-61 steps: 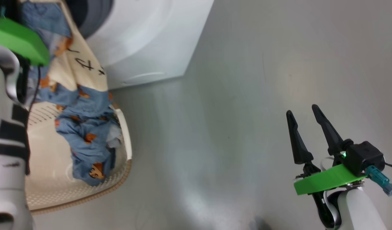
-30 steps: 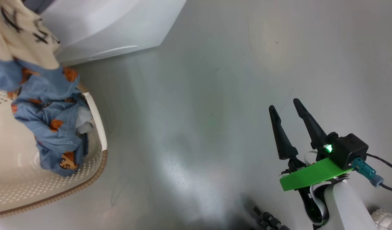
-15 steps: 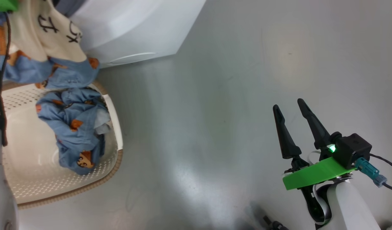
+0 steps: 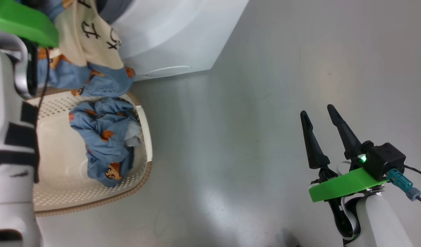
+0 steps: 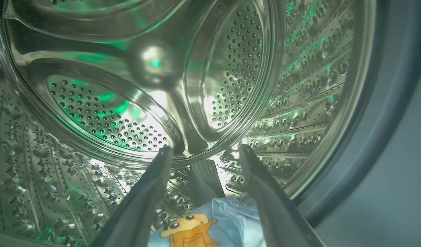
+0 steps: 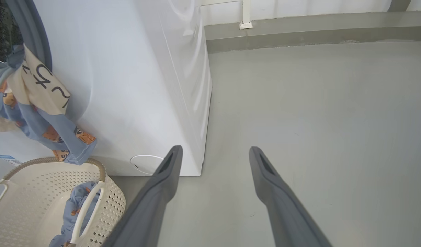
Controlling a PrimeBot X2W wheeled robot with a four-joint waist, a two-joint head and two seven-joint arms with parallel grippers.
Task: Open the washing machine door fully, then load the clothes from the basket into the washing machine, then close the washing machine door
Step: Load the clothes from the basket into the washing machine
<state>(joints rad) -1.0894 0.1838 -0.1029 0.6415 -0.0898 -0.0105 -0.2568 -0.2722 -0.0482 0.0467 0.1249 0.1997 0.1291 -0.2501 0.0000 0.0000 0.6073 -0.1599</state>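
Two dark fingers of the left gripper [image 5: 204,148] stand spread wide inside the washing machine [image 4: 176,31], clasping nothing. A light blue garment [image 5: 210,223] with an orange cartoon print lies loose just below and between their roots, on the near part of the steel drum [image 5: 93,113]. Beyond the tips, the drum's perforated back wall is bare.

To do this loading step well, I judge the arm should draw straight back out through the grey rubber ring [image 5: 385,103], with the fingers apart so no cloth snags. It should then deal with what trails. Behind the gripper, outside the mouth, a cream piece [image 4: 90,37] and a blue printed piece [image 4: 104,80] hang over the lip down toward the basket [image 4: 93,200]. These need pushing deeper in, or the door may pinch them.

Farther off, the right gripper [image 4: 317,110] hovers over the grey floor [image 4: 258,103], well apart from everything, its fingers likewise parted and empty.

Count: one machine, one basket, two grippers, one blue bundle [image 4: 104,144] in the basket, one cream and one blue piece hanging; whether the garment in the drum is that same hanging blue one I cannot tell
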